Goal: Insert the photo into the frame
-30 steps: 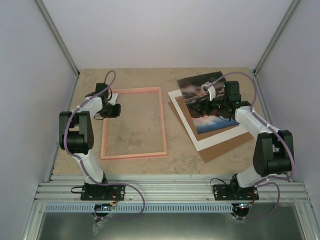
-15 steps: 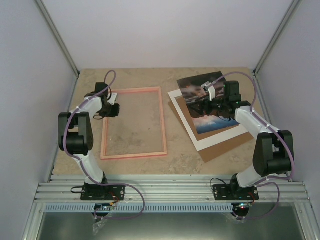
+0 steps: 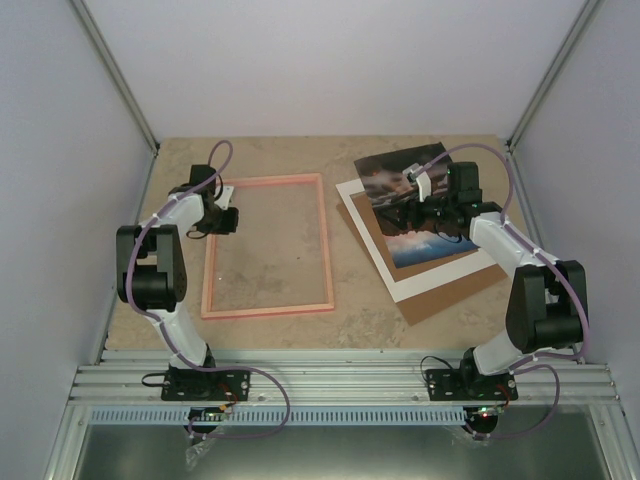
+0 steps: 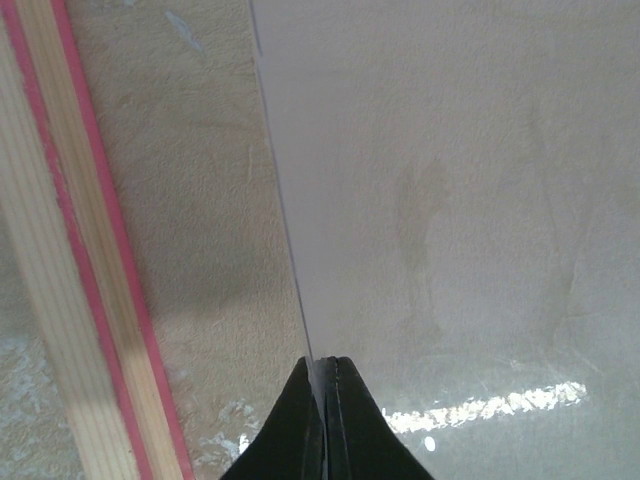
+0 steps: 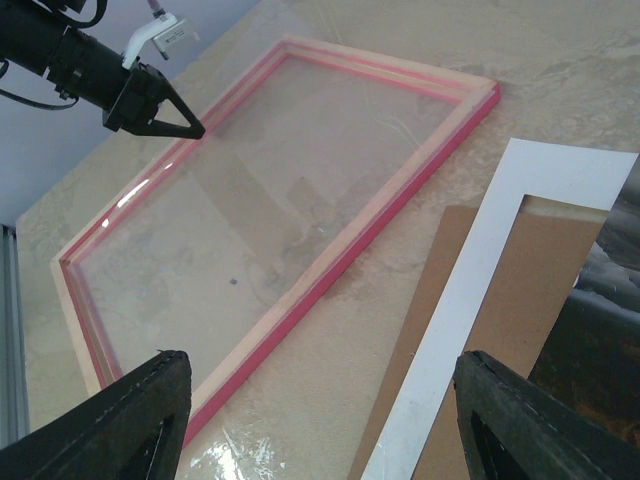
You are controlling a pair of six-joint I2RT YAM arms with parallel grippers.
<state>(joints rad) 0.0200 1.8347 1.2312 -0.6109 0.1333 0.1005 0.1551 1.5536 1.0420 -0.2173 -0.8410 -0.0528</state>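
The pink frame (image 3: pixel 326 240) lies flat on the table, left of centre, with a clear pane (image 4: pixel 450 200) inside it. At the frame's far left corner, my left gripper (image 3: pixel 226 220) is shut on that pane's edge (image 4: pixel 300 300), which runs straight into the black fingertips (image 4: pixel 325 366). The photo (image 3: pixel 385 178), dark clouds with an orange glow, rests on the white mat (image 3: pixel 425 280) at the right. My right gripper (image 3: pixel 402 212) hovers over the photo, open and holding nothing. In the right wrist view it (image 5: pixel 330 420) looks toward the frame (image 5: pixel 400 190) and the left gripper (image 5: pixel 165 110).
A brown backing board (image 3: pixel 455 295) lies under the white mat (image 5: pixel 470 310) at the right. Bare table (image 5: pixel 340 350) separates the frame from that stack. Enclosure walls stand on both sides and at the back.
The left arm has shifted very slightly to the left at the frame's corner. The right arm has not moved.
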